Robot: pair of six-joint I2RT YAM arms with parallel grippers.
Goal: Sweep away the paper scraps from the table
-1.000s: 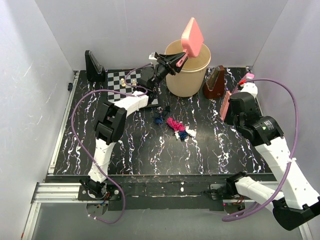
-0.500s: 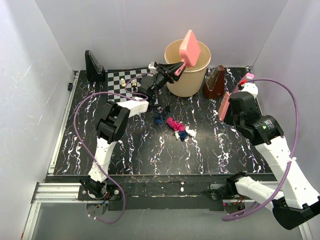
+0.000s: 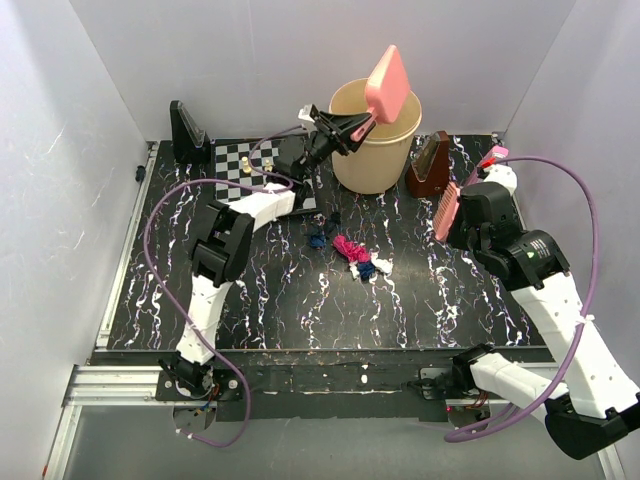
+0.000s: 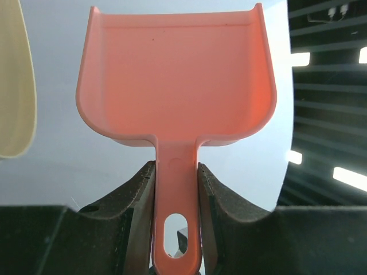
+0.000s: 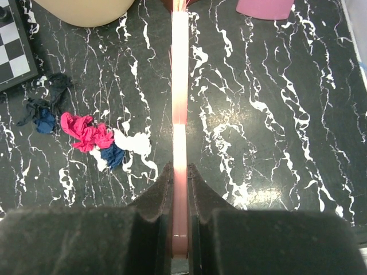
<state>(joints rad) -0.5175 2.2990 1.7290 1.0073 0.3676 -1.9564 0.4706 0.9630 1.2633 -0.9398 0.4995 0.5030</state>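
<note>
The paper scraps (image 3: 352,251) lie in a loose clump of magenta, dark blue, black and white near the middle of the table (image 3: 300,300). They also show in the right wrist view (image 5: 86,133). My left gripper (image 3: 352,125) is shut on the handle of the pink dustpan (image 3: 386,84), held tilted up above the tan bucket (image 3: 380,140). The pan (image 4: 175,74) looks empty in the left wrist view. My right gripper (image 3: 462,205) is shut on the pink brush (image 3: 446,210), held over the table right of the scraps; the brush handle (image 5: 180,114) runs straight ahead.
A chessboard (image 3: 262,170) with small pieces lies at the back left, a black stand (image 3: 188,133) beside it. A brown wedge-shaped object (image 3: 432,166) stands right of the bucket. A pink item (image 5: 265,7) lies at the far right. White walls enclose the table.
My left gripper swung the dustpan slightly left and lower, then back right and up over the bucket. The right arm and scraps have barely moved.
</note>
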